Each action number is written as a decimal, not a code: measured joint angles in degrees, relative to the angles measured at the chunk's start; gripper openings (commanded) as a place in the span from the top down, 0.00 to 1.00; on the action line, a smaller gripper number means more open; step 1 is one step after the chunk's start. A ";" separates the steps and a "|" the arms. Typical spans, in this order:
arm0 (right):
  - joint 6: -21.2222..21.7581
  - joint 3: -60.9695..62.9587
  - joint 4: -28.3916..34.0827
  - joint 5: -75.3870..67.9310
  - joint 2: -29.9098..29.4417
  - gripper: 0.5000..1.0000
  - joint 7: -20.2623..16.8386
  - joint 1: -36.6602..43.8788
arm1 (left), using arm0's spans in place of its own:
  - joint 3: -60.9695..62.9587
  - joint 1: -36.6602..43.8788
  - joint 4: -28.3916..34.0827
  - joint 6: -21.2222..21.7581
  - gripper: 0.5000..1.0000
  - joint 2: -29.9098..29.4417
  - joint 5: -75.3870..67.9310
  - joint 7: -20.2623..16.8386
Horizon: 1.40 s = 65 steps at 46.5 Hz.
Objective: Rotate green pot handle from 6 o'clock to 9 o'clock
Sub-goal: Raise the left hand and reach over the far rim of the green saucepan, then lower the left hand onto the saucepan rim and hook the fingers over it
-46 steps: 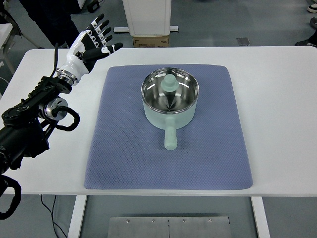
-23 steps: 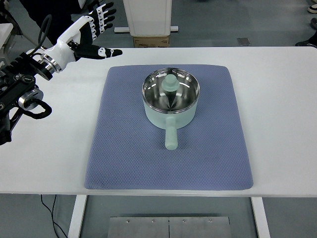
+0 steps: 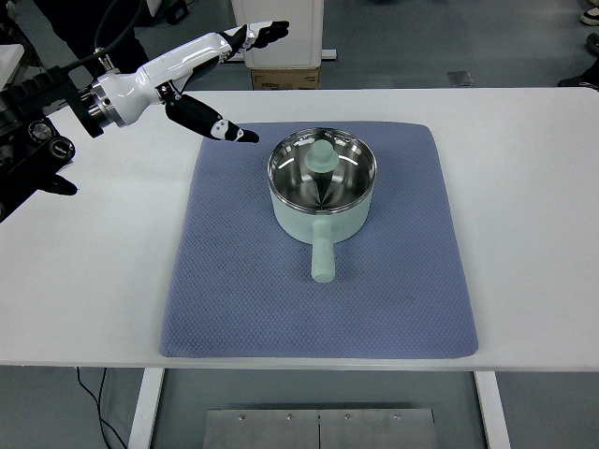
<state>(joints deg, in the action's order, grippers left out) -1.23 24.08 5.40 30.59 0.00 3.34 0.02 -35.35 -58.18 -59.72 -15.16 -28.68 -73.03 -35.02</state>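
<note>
A pale green pot (image 3: 321, 186) with a shiny steel inside stands on the blue mat (image 3: 234, 281) in the middle of the table. Its handle (image 3: 322, 257) points straight toward me, at 6 o'clock. A green knob (image 3: 322, 157) stands on top of the pot's clear lid. My left hand (image 3: 231, 65) reaches in from the upper left, above the mat's far left corner and apart from the pot. Its fingers (image 3: 265, 31) are stretched out flat and the thumb (image 3: 221, 127) points toward the pot rim, holding nothing. The right arm is out of view.
The mat lies on a white table (image 3: 524, 206). Behind the table stand a white pedestal (image 3: 278, 28) and a cardboard box (image 3: 284, 77). My left arm's black joints (image 3: 28, 154) hang over the table's left side.
My left hand has swung right and toward the pot, from beyond the table's far left corner to above the mat's corner. The pot has stayed put.
</note>
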 measured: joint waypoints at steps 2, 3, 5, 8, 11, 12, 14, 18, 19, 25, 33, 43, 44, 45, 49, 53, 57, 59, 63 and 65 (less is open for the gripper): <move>0.00 0.00 -0.01 0.00 0.00 0.00 0.00 -0.02 | 1.97 -1.35 -0.06 -0.05 0.00 0.00 -0.68 -0.01; 0.00 0.00 -0.01 0.00 0.00 0.00 -0.01 -0.02 | 3.05 -2.03 -0.07 -0.05 0.00 0.01 -0.78 -0.01; 0.00 0.00 0.01 0.00 0.00 0.00 -0.01 0.00 | 5.84 -3.80 -0.14 -0.12 0.00 0.07 -0.88 -0.01; 0.00 0.00 0.01 0.00 0.00 0.00 -0.01 -0.01 | 10.47 -6.90 -0.16 -0.19 0.00 0.16 -0.92 0.00; 0.00 0.00 -0.02 0.00 0.00 0.00 -0.01 -0.03 | 16.15 -10.52 -0.16 -0.18 0.00 0.56 -0.90 0.02; 0.00 0.00 -0.03 0.00 0.00 0.00 -0.01 -0.01 | 18.14 -11.82 -0.17 -0.14 0.00 0.71 -0.88 0.02; 0.00 0.00 0.01 0.00 0.00 0.00 0.00 -0.02 | 20.90 -13.73 -0.25 -0.10 0.00 0.79 -0.88 0.02; 0.00 0.00 0.02 0.00 0.00 0.00 0.00 -0.02 | 23.63 -16.35 -0.86 0.00 0.00 0.78 -1.07 0.03; 0.00 0.00 0.01 0.00 0.00 0.00 -0.01 -0.03 | 23.84 -16.89 -1.00 0.02 0.00 0.76 -1.27 0.02; 0.00 0.00 0.04 0.00 0.00 0.00 0.00 -0.06 | 24.02 -18.06 -2.88 0.06 0.00 0.72 -5.77 0.02; 0.00 0.00 0.03 0.00 0.00 0.00 0.00 -0.04 | 24.03 -18.07 -7.00 0.24 0.00 0.52 -13.26 0.02; 0.00 0.00 0.04 0.00 0.00 0.00 0.01 -0.02 | 24.03 -18.21 -11.61 0.40 0.00 0.11 -17.66 0.01; 0.00 0.00 0.03 0.00 0.00 0.00 0.01 -0.02 | 24.03 -18.33 -12.10 0.41 0.00 0.02 -17.72 0.01; 0.00 0.00 0.02 0.00 0.00 0.00 0.00 -0.02 | 24.02 -18.43 -12.87 0.45 0.00 -0.03 -17.79 0.02; 0.00 0.00 -0.06 0.00 0.00 0.00 0.00 -0.02 | 24.03 -18.54 -14.71 0.47 0.00 -0.06 -17.84 0.02; 0.00 0.00 -0.01 0.00 0.00 0.00 0.01 0.01 | 24.03 -18.65 -16.28 0.48 0.00 -0.01 -18.09 0.03; 0.00 0.00 0.03 0.00 0.00 0.00 0.01 -0.01 | 24.71 -18.91 -16.74 0.12 0.00 0.29 -19.48 0.03; 0.00 0.00 0.04 0.00 0.00 0.00 0.00 -0.02 | 25.85 -19.30 -16.76 -0.06 0.00 0.54 -20.75 0.04; 0.00 0.00 0.01 0.00 -0.01 0.00 -0.01 -0.07 | 28.93 -20.63 -16.77 -0.56 0.00 0.71 -22.31 0.03; 0.00 0.00 0.02 0.00 0.00 0.00 0.01 -0.02 | 30.37 -21.42 -16.77 -1.20 0.00 0.72 -22.48 0.03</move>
<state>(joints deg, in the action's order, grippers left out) -1.23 24.08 5.42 30.59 0.00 3.34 0.00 -4.98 -79.60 -76.49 -16.36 -27.96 -95.51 -34.99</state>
